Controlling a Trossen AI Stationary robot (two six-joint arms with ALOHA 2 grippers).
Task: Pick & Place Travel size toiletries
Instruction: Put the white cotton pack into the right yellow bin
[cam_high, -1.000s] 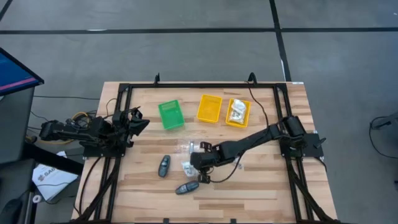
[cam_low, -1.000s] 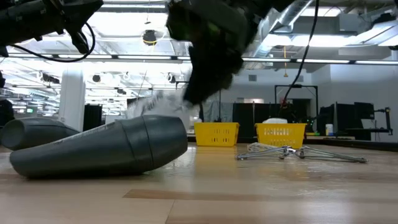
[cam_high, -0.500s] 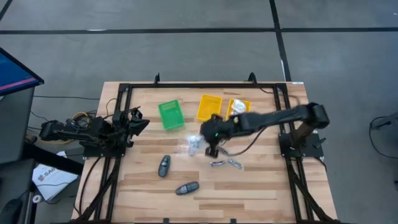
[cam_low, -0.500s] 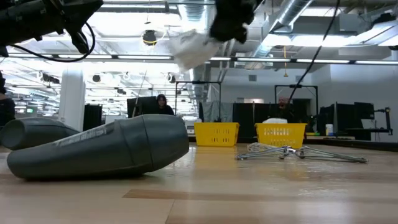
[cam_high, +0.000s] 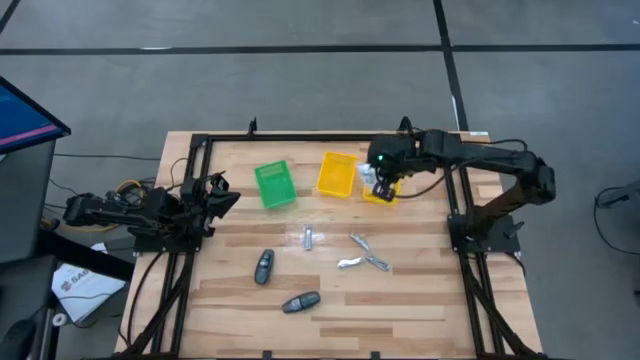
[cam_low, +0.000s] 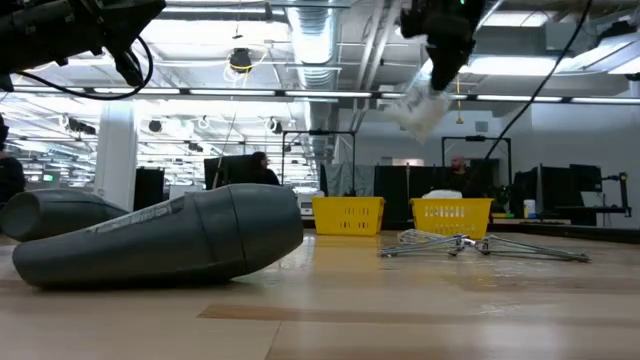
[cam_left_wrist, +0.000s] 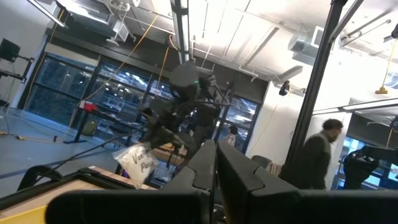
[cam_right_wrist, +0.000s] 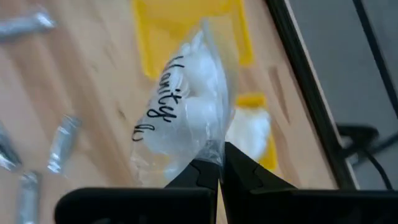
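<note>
High view: right gripper (cam_high: 381, 180) sits right of centre in the upper half, over the right yellow bin (cam_high: 383, 182), a white packet (cam_high: 380, 178) pinched in it. A second yellow bin (cam_high: 337, 174) and a green bin (cam_high: 274, 185) lie to its left. On the table (cam_high: 420, 290) below centre: silver pieces (cam_high: 362, 255), a small silver piece (cam_high: 309, 238), two grey gadgets (cam_high: 263, 267) (cam_high: 300, 301). Left gripper (cam_high: 218, 193) waits at the left edge of the table.

Low view: packet (cam_low: 418, 106) hangs in the air at upper right, above the bins; a gadget (cam_low: 165, 236) fills the lower left; silver pieces (cam_low: 470, 246) lie at right.

Left wrist view: own fingers (cam_left_wrist: 202, 169) appear pressed together at bottom centre; right arm with the packet (cam_left_wrist: 140, 163) shows farther off, left of centre. A person (cam_left_wrist: 316, 163) stands at right.

Right wrist view: fingers (cam_right_wrist: 239, 168) closed on the packet (cam_right_wrist: 180, 115) edge; yellow bin (cam_right_wrist: 168, 22) at top; another packet (cam_right_wrist: 252, 130) lies in the bin at right.
</note>
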